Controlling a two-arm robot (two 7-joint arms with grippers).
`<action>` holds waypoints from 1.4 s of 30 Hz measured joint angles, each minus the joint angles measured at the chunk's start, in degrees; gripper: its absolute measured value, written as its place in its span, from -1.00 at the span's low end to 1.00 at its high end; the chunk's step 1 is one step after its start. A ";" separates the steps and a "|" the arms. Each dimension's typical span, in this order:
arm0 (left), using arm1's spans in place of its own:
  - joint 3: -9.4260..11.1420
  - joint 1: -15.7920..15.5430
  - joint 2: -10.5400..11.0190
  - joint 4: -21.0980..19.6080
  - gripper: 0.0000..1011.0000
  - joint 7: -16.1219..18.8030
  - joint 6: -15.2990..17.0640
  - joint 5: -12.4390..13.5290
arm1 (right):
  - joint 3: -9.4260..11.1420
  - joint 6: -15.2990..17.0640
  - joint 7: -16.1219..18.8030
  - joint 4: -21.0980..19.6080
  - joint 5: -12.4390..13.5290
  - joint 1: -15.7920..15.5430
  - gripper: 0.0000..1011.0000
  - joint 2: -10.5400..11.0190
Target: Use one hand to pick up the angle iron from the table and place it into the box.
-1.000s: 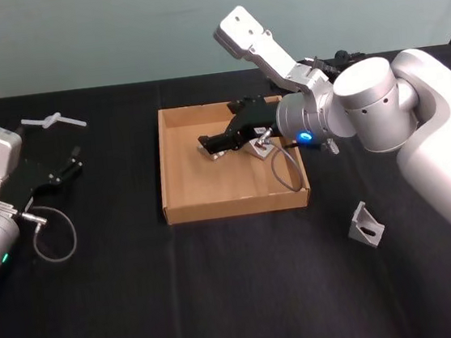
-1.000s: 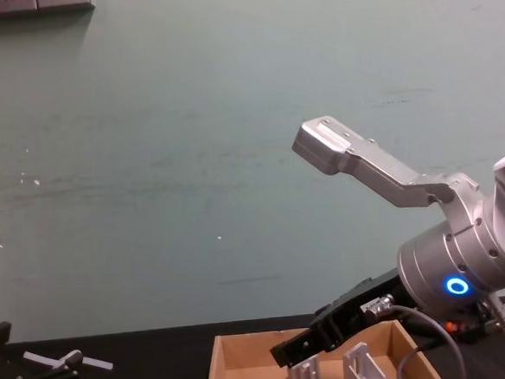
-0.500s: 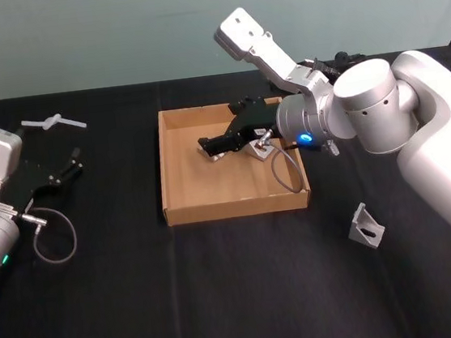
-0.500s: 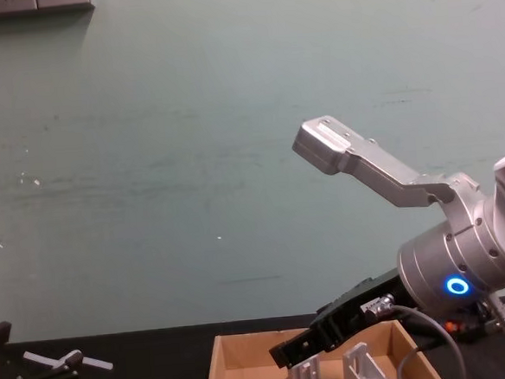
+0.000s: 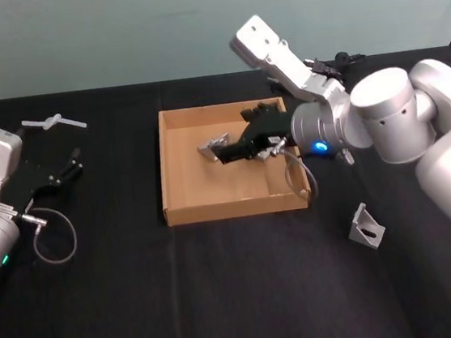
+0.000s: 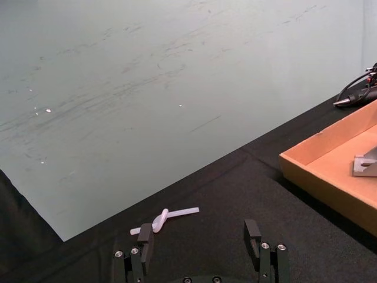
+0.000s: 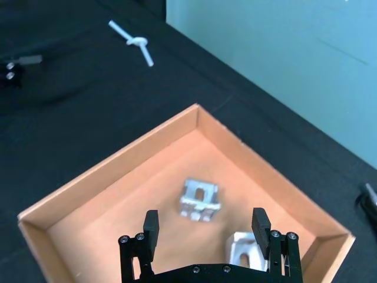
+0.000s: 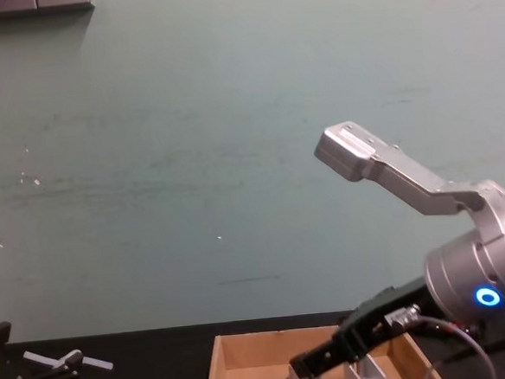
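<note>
The tan cardboard box (image 5: 163, 168) sits mid-table on the black table (image 5: 222, 283). Two silver angle irons lie inside it: one (image 5: 213, 147) near the middle, also seen as angle iron (image 7: 200, 199), and one (image 7: 247, 250) closer to the box's right wall. My right gripper (image 5: 228, 154) hangs over the box just right of the middle angle iron. Its fingers (image 7: 150, 227) are open with nothing between them. A third angle iron (image 5: 366, 226) lies on the table right of the box. My left gripper (image 5: 68, 164) rests open at the far left.
A white knotted plastic piece (image 5: 53, 121) lies at the back left, beyond the left gripper. A grey cable loop (image 5: 54, 233) hangs by the left arm. Black cables (image 5: 335, 60) lie behind the box at the right.
My right arm has shifted slightly to the right, away from the middle angle iron, which stays in the box. The left arm has not moved.
</note>
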 joint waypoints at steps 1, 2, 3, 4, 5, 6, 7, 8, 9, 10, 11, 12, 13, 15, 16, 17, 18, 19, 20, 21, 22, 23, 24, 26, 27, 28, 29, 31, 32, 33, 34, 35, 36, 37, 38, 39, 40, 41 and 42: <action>0.00 0.00 0.00 0.00 0.99 0.00 0.00 0.00 | 0.00 0.17 -0.02 -0.52 0.00 -0.33 0.98 0.21; 0.00 0.00 0.00 0.00 0.99 0.00 0.00 0.00 | 0.05 0.57 -0.08 -2.03 -0.01 -1.17 0.98 0.77; 0.00 0.00 0.00 0.00 0.99 0.00 0.00 0.00 | 0.11 0.78 -0.11 -2.88 -0.01 -1.71 0.98 1.12; 0.00 0.00 0.00 0.00 0.99 0.00 0.00 0.00 | 0.15 1.06 -0.12 -3.83 0.00 -2.24 0.98 1.51; 0.00 0.00 0.00 0.00 0.99 0.00 0.00 0.00 | 0.23 1.31 -0.12 -4.64 0.01 -2.71 0.98 1.85; 0.00 0.00 0.00 0.00 0.99 0.00 0.00 0.00 | 0.47 1.76 -0.14 -6.52 0.11 -3.72 0.98 2.61; 0.00 0.00 0.00 0.00 0.99 0.00 0.00 0.00 | 0.60 2.08 -0.16 -7.39 0.18 -4.19 0.98 2.99; 0.00 0.00 0.00 0.00 0.99 0.00 0.00 0.00 | 0.75 2.29 -0.19 -8.17 0.25 -4.63 0.98 3.32; 0.00 0.00 0.00 0.00 0.99 0.00 0.00 0.00 | 1.17 2.84 -0.23 -9.94 0.46 -5.53 0.98 4.07; 0.00 0.00 0.00 0.00 0.99 0.00 0.00 0.00 | 1.67 3.38 -0.23 -11.79 0.77 -6.49 0.98 4.90; 0.00 0.00 0.00 0.00 0.99 0.00 0.00 0.00 | 1.67 3.38 -0.23 -11.79 0.77 -6.49 0.98 4.90; 0.00 0.00 0.00 0.00 0.99 0.00 0.00 0.00 | 2.21 3.85 -0.22 -13.49 1.13 -7.36 0.98 5.70; 0.00 0.00 0.00 0.00 0.99 0.00 0.00 0.00 | 2.39 4.03 -0.20 -14.15 1.27 -7.68 0.98 6.02; 0.00 0.00 0.00 0.00 0.99 0.00 0.00 0.00 | 2.88 4.37 -0.18 -15.73 1.67 -8.47 0.98 6.84; 0.00 0.00 0.00 0.00 0.99 0.00 0.00 0.00 | 3.40 4.70 0.01 -17.26 2.17 -9.31 0.98 7.67; 0.00 0.00 0.00 0.00 0.99 0.00 0.00 0.00 | 3.59 4.80 0.07 -17.89 2.39 -9.61 0.98 7.98; 0.00 0.00 0.00 0.00 0.99 0.00 0.00 0.00 | 4.13 5.14 0.25 -19.43 2.90 -10.43 0.98 8.89; 0.00 0.00 0.00 0.00 0.99 0.00 0.00 0.00 | 4.37 5.37 0.36 -20.14 3.19 -10.84 0.98 9.32; 0.00 0.00 0.00 0.00 0.99 0.00 0.00 0.00 | 4.59 5.63 0.43 -20.85 3.45 -11.26 0.98 9.74; 0.00 0.00 0.00 0.00 0.99 0.00 0.00 0.00 | 5.01 6.20 0.54 -22.12 3.99 -12.03 0.98 10.59; 0.00 0.00 0.00 0.00 0.99 0.00 0.00 0.00 | 5.26 6.51 0.58 -22.64 4.25 -12.35 0.98 10.93; 0.00 0.00 0.00 0.00 0.99 0.00 0.00 0.00 | 5.47 6.97 0.64 -23.17 4.59 -12.72 0.98 11.29; 0.00 0.00 0.00 0.00 0.99 0.00 0.00 0.00 | 5.86 8.03 0.71 -24.21 5.18 -13.34 0.98 12.05; 0.00 0.00 0.00 0.00 0.99 0.00 0.00 0.00 | 6.21 9.72 0.72 -24.99 5.79 -13.78 0.98 12.66; 0.00 0.00 0.00 0.00 0.99 0.00 0.00 0.00 | 6.36 11.75 0.80 -25.62 6.36 -14.04 0.98 13.19; 0.00 0.00 0.00 0.00 0.99 0.00 0.00 0.00 | 6.41 12.80 0.82 -25.90 6.62 -14.12 0.98 13.45; 0.00 0.00 0.00 0.00 0.99 0.00 0.00 0.00 | 6.44 13.90 0.85 -26.15 6.88 -14.16 0.98 13.69; 0.00 0.00 0.00 0.00 0.99 0.00 0.00 0.00 | 6.38 16.48 0.88 -26.86 7.36 -14.25 0.98 14.38; 0.00 0.00 0.00 0.00 0.99 0.00 0.00 0.00 | 6.29 17.21 0.88 -27.15 7.45 -14.29 0.98 14.63; 0.00 0.00 0.00 0.00 0.99 0.00 0.00 0.00 | 6.18 17.76 0.89 -27.46 7.53 -14.34 0.98 14.89; 0.00 0.00 0.00 0.00 0.99 0.00 0.00 0.00 | 5.97 18.67 1.01 -27.96 7.66 -14.43 0.98 15.42; 0.00 0.00 0.00 0.00 0.99 0.00 0.00 0.00 | 5.84 19.00 1.08 -28.16 7.71 -14.47 0.98 15.68; 0.00 0.00 0.00 0.00 0.99 0.00 0.00 0.00 | 5.72 19.25 1.14 -28.29 7.74 -14.50 0.98 15.93; 0.00 0.00 0.00 0.00 0.99 0.00 0.00 0.00 | 5.62 19.45 1.25 -28.44 7.77 -14.52 0.98 16.15; 0.00 0.00 0.00 0.00 0.99 0.00 0.00 0.00 | 5.45 19.78 1.35 -28.62 7.81 -14.55 0.98 16.58; 0.00 0.00 0.00 0.00 0.99 0.00 0.00 0.00 | 5.35 19.95 1.36 -28.68 7.81 -14.57 0.98 16.77; 0.00 0.00 0.00 0.00 0.99 0.00 0.00 0.00 | 5.17 20.41 1.37 -28.85 7.81 -14.63 0.98 17.10; 0.00 0.00 0.00 0.00 0.99 0.00 0.00 0.00 | 5.06 20.69 1.36 -28.92 7.79 -14.63 0.98 17.25; 0.00 0.00 0.00 0.00 0.99 0.00 0.00 0.00 | 4.89 21.44 1.34 -29.07 7.69 -14.64 0.98 17.50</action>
